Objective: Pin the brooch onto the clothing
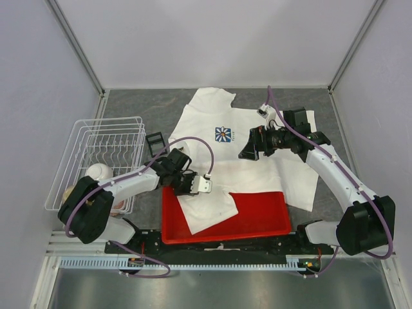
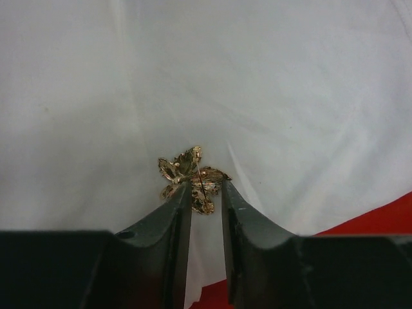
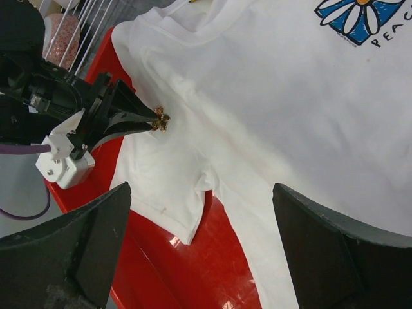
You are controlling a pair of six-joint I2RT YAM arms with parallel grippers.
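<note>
Top view: we see the white T-shirt spread across the middle of the table. Its lower left sleeve lies over the upper left corner of a red tray, and a blue daisy print sits near the centre. A white wire rack stands at the left edge of the frame.

Left wrist view: the left gripper has its two dark fingers drawn close together, closing around the small gold brooch at their tips. The brooch rests against the white cloth, just below the centre of the frame.

Right wrist view: the brooch appears at upper left, on the sleeve beside the tray's red rim. The right gripper is spread wide above the shirt and grips nothing.
</note>
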